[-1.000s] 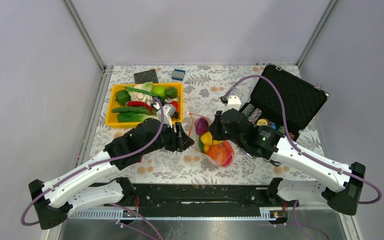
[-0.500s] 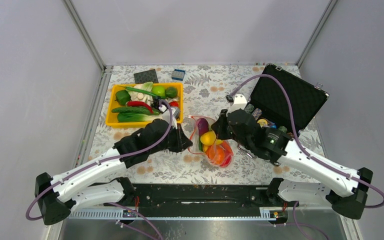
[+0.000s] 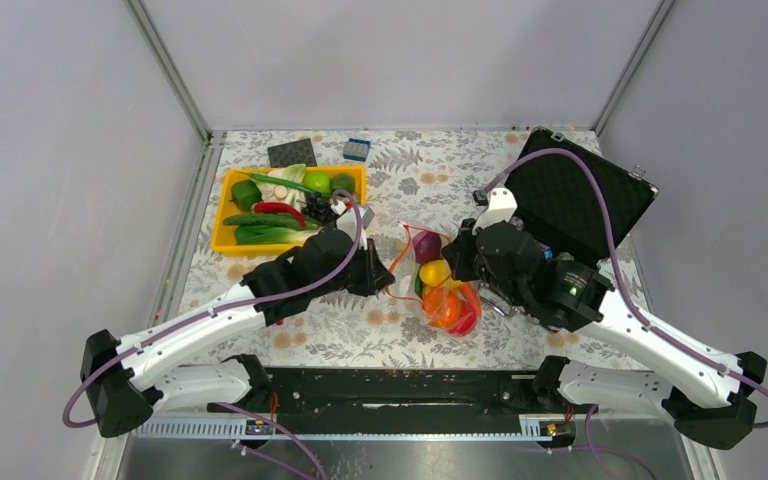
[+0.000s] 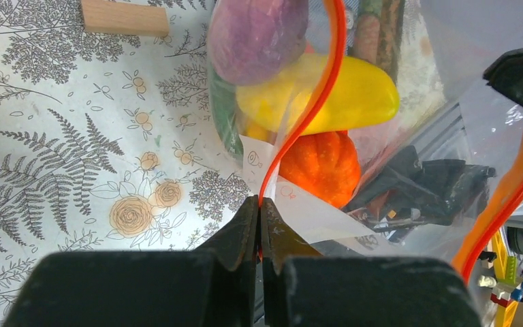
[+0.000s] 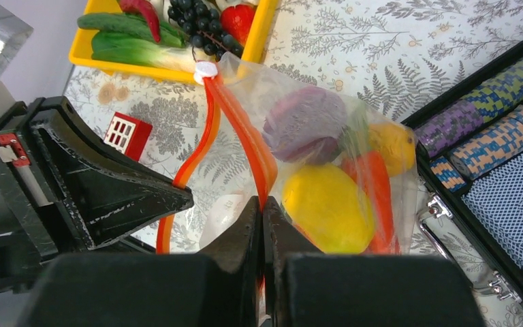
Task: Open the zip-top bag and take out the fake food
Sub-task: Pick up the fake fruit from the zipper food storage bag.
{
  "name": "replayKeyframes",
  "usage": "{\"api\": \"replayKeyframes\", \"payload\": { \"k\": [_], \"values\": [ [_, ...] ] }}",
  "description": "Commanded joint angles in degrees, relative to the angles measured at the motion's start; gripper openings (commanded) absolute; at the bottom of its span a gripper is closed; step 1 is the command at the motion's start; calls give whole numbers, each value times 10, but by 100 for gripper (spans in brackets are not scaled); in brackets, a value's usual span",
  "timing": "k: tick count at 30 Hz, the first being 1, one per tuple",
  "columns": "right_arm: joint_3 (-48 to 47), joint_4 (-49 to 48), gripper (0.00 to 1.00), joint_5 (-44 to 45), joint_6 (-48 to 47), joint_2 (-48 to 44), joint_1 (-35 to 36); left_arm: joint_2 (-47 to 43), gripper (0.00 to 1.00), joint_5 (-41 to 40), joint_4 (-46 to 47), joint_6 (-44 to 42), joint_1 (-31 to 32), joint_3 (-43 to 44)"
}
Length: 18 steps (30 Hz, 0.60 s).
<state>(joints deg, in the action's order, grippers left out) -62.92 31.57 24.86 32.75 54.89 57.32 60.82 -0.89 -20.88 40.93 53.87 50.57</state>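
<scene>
Seen from above, the zip-top bag (image 3: 438,290) is held up above the middle of the table (image 3: 400,180), between the two arms, and the fake food (image 3: 447,310) is packed inside it. The left gripper (image 3: 385,277) is pinched shut on the bag's left edge, and the right gripper (image 3: 461,267) is pinched shut on its right edge. In the left wrist view, one side of the orange zip strip (image 4: 321,95) is held tight in the closed jaws. A purple onion (image 4: 257,30), a yellow pepper (image 4: 361,95) and an orange pumpkin (image 4: 321,165) are seen just behind it. In the right wrist view, the other side of the strip is clamped the same way. The two sides are spread apart near the grippers and joined at the far end by a white tab (image 5: 205,69), so the mouth is judged to be partly open. For this step, the two sides should be pulled away from each other slowly and evenly. A tight grip is needed so the thin plastic is not let slip. The bag should be held low so no food is tipped out too soon.
</scene>
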Motion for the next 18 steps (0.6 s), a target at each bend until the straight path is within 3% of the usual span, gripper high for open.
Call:
{"api": "replayKeyframes", "payload": {
  "k": [1,7,16,18],
  "values": [
    [-11,-21,0,-8,-1,23,3,-16,0,-26,-2,-13,1,12],
    [40,-87,0,-53,-5,74,3,-72,0,-127,-46,9,1,-57],
    [50,-145,0,-102,-4,102,3,-105,0,-175,-97,26,1,-90],
    [48,-148,0,-111,-8,104,3,-114,10,-192,-107,28,1,-91]
  ]
}}
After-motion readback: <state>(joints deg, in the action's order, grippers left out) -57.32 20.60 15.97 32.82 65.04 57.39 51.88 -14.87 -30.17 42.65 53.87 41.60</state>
